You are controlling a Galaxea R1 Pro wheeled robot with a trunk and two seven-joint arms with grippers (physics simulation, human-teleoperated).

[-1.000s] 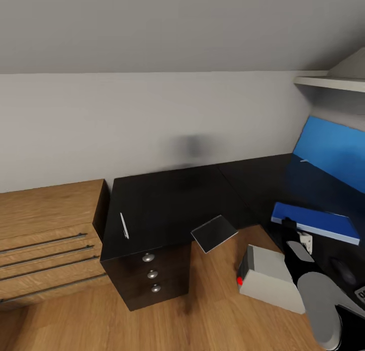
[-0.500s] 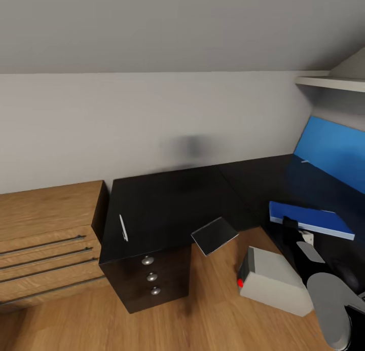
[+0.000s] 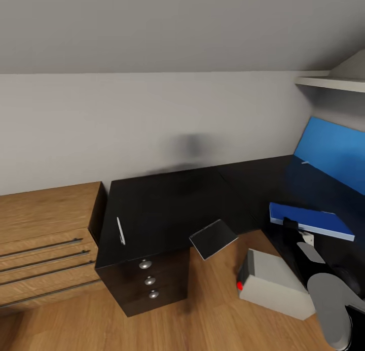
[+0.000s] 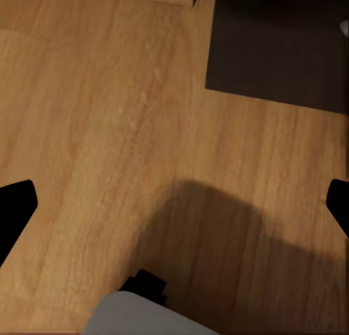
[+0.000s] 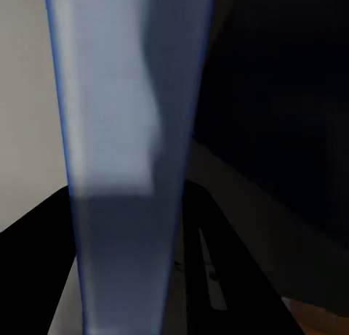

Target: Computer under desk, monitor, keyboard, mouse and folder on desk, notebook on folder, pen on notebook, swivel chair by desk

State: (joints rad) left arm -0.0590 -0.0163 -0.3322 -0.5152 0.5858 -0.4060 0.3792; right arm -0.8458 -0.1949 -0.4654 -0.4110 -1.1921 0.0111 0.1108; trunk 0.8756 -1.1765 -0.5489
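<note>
Black and L-shaped, the desk point(image 3: 177, 204) stands against the pale grey wall, beside a light wood drawer unit point(image 3: 45, 239). The pale grey computer point(image 3: 276, 285) sits on the plank floor in the desk's inner corner, red light showing. The blue folder point(image 3: 309, 220) lies level above the desk's right wing, clamped at its near edge by the right gripper point(image 3: 294, 228). The dark notebook point(image 3: 213, 238) overhangs the desk's front edge, tilted. The white pen point(image 3: 120, 230) lies near the desk's left end. The left gripper point(image 4: 174, 204) hangs over bare floor, jaws wide apart.
</note>
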